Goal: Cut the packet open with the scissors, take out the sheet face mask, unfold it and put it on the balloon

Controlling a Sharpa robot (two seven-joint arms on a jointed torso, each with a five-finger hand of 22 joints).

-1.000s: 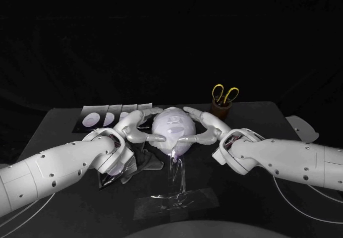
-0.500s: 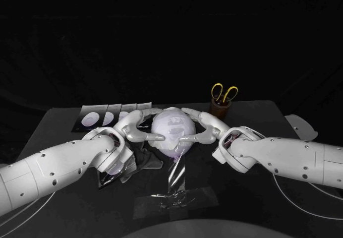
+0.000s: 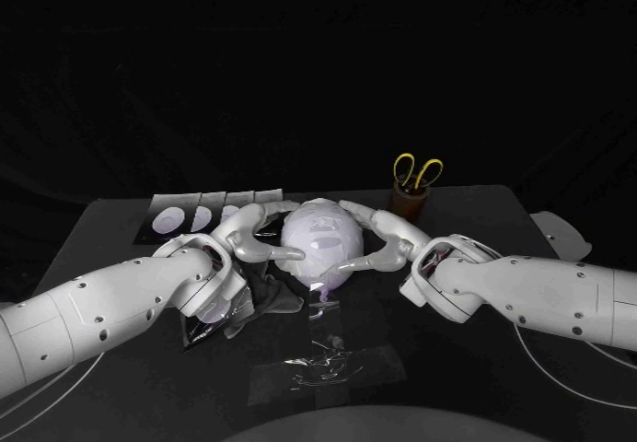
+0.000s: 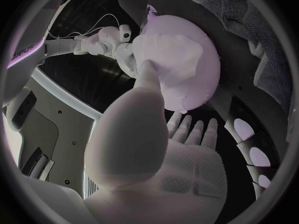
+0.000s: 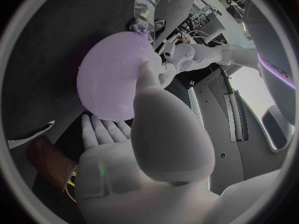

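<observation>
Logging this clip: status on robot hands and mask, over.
Left robot hand and right robot hand spread, pressing the pale purple balloon's sides. White sheet face mask lies on it. Clear crumpled film runs from the balloon's knot to the table in front; nothing obstructing.

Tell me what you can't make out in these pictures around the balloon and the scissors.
- Head view: the scissors' blades, sunk in the brown holder.
- Head view: parts of the balloon's sides, covered by the left hand and right hand.
- Left wrist view: the sheet mask's far edge, blocked by that hand.
- Head view: print on the packets, too small.
</observation>
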